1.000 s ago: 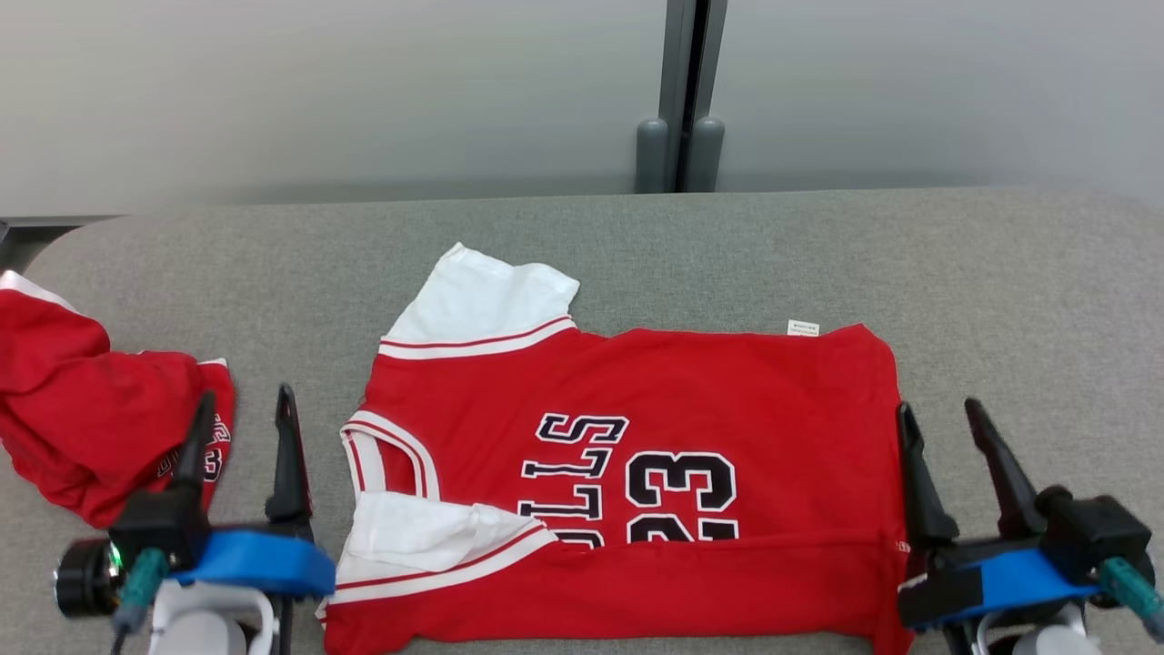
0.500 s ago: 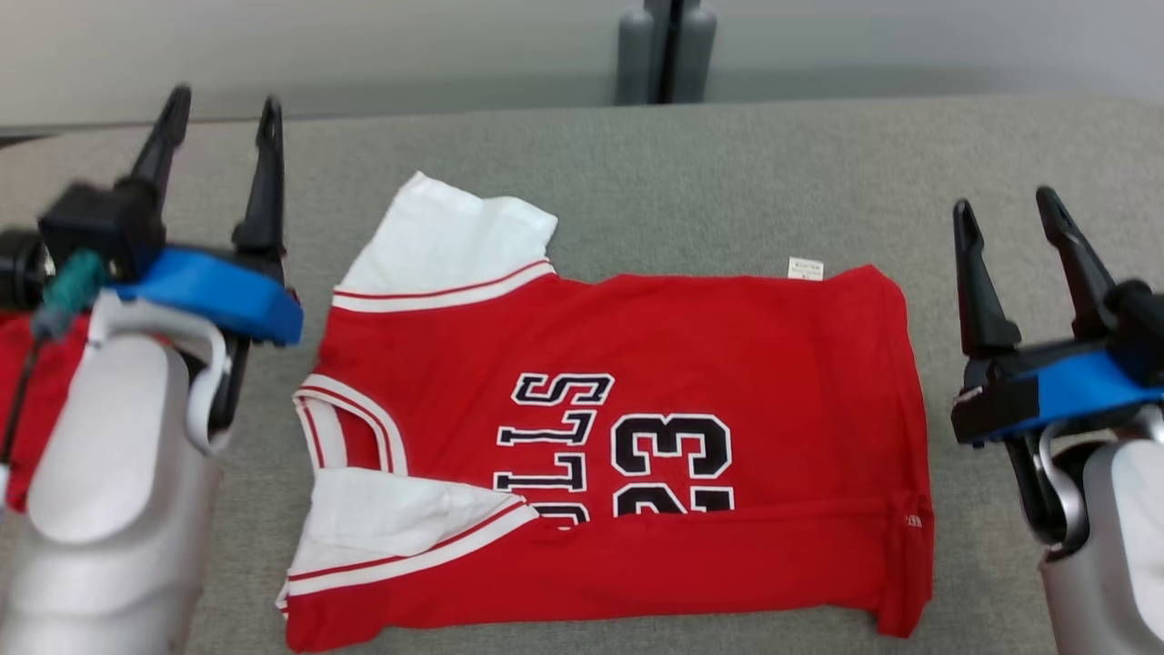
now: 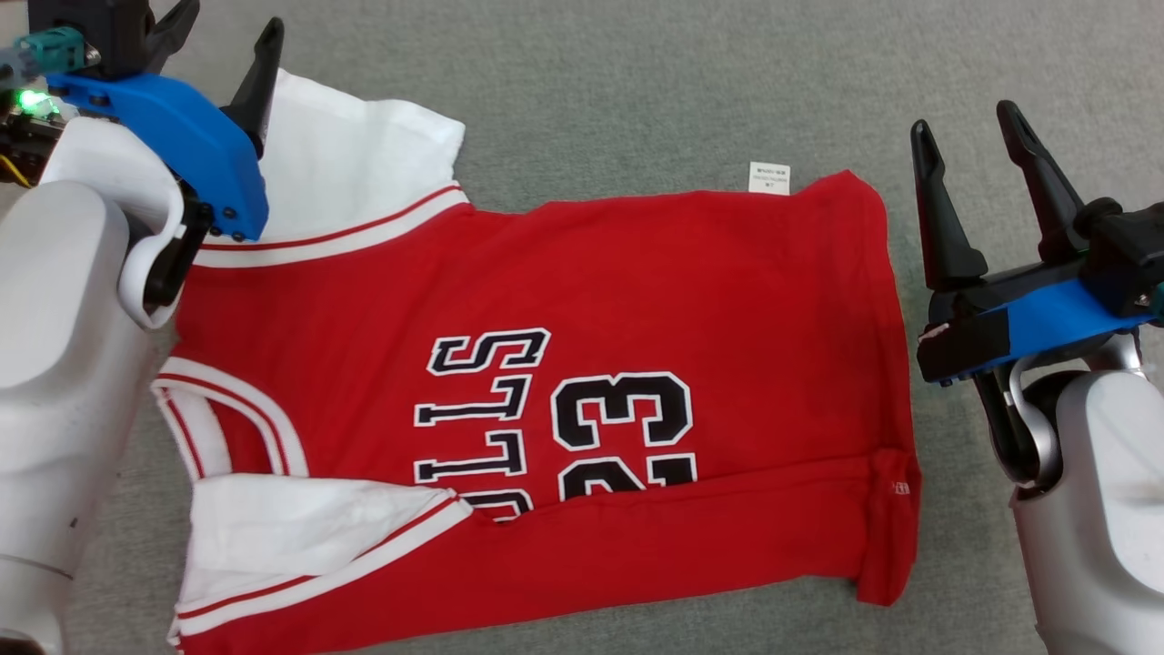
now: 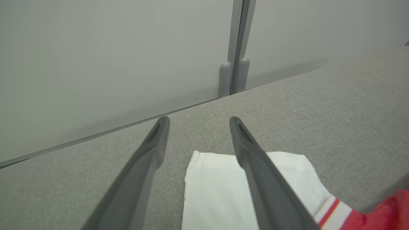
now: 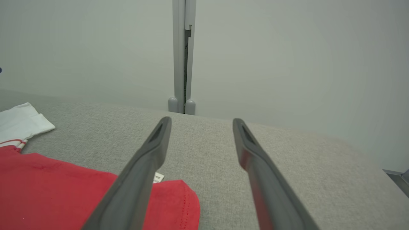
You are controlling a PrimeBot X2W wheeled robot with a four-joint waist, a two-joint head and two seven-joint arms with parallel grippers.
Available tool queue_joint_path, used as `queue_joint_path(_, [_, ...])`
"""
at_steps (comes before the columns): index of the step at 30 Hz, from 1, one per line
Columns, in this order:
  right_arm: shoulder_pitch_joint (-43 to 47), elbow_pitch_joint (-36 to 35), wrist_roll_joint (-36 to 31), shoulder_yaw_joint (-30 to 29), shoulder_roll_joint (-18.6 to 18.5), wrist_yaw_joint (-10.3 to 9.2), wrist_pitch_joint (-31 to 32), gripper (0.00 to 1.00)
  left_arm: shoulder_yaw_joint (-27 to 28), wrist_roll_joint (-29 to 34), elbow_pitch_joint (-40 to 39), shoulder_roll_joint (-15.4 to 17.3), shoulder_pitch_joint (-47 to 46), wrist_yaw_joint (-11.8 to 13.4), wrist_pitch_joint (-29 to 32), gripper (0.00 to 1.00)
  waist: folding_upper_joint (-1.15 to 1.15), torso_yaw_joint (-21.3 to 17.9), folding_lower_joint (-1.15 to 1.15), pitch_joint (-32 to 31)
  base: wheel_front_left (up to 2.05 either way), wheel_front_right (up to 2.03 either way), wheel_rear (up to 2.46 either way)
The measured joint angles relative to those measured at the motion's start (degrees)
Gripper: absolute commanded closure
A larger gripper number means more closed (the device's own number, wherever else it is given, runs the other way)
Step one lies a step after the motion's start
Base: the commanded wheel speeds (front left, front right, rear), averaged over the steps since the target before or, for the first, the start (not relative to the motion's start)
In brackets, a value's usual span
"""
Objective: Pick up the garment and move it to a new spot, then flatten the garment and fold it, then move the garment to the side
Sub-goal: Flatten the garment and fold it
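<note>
The red garment [image 3: 637,291] is lying flat mid-counter [image 3: 637,82], its near edge folded over and its white sleeves at its left end, the far one pointing toward the counter's far side and the near one folded in. The left end effector [image 3: 223,45] is hanging over the far sleeve [image 3: 364,155], fingers wide apart and empty. The right end effector [image 3: 966,127] is hanging just beside the hem, also wide and empty.

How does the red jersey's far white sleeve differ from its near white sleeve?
The far white sleeve sticks out flat onto the grey fabric surface. The near white sleeve is folded in over the red jersey. The far sleeve lies beneath the left gripper, while the near sleeve lies clear of it. Both are white with red-striped trim.
</note>
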Motion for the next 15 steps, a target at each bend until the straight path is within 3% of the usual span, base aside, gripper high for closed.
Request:
queue_joint_path(5, [-1.62,1.24,0.08,0.87,0.1,-0.01,-1.04,0.0,-5.44,-5.01,3.49,1.88,-2.09,0.0,2.83,0.0,0.0,-1.87,-0.01,2.53,0.0,0.0,0.0])
queue_joint_path(15, [-3.57,3.6,0.46,2.45,0.7,0.0,-2.23,0.0,-11.12,-10.95,9.28,4.01,-4.47,0.0,2.8,0.0,0.0,-3.99,-0.01,5.09,0.0,0.0,0.0])
